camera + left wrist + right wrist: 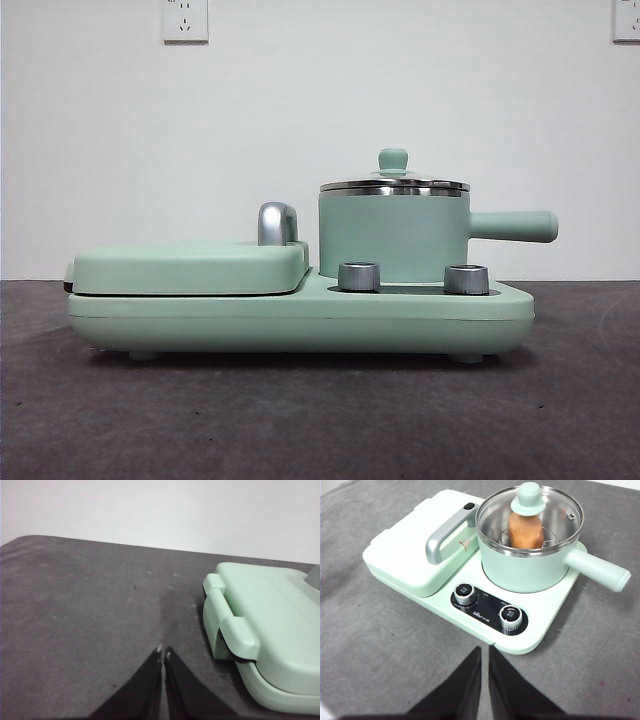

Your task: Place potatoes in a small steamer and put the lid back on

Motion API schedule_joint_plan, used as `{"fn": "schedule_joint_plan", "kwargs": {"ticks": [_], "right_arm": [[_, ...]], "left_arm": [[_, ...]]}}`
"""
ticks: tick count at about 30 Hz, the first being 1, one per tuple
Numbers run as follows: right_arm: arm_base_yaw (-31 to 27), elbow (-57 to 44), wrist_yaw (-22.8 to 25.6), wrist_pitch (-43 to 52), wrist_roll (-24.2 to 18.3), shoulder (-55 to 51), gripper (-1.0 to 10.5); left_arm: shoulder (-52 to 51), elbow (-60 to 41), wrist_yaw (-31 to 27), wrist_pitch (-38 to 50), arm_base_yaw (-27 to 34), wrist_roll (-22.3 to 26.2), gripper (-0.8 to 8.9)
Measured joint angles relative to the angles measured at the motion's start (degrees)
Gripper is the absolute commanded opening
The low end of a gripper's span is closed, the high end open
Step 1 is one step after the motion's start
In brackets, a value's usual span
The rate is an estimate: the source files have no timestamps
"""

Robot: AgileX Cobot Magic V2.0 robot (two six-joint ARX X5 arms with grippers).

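The mint-green small steamer (394, 235) (522, 567) stands on the right half of the green appliance base, its straight handle (513, 226) (597, 569) pointing right. The glass lid (394, 183) (530, 522) with its green knob (528, 498) rests on the steamer's steel rim. Through the glass an orange-brown potato (525, 531) sits inside on a wire rack. My right gripper (484, 650) hovers above the table in front of the appliance, jaws shut and empty. My left gripper (163, 652) is shut and empty over bare table to the left of the appliance.
The flat green griddle (188, 267) (272, 625) (415, 550) with a silver handle (277, 222) (445, 534) fills the appliance's left half. Two silver dials (359, 276) (466, 279) (465, 593) (510, 617) sit on its front. The grey tabletop (320, 420) meets a white wall behind.
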Motion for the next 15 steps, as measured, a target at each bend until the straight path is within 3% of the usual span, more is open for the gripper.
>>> {"fn": "schedule_joint_plan", "kwargs": {"ticks": [15], "right_arm": [[0.0,0.0,0.0,0.1,0.0,0.0,0.2]], "left_arm": [[0.0,-1.4,0.5,-1.1,0.0,0.0,0.06]]}}
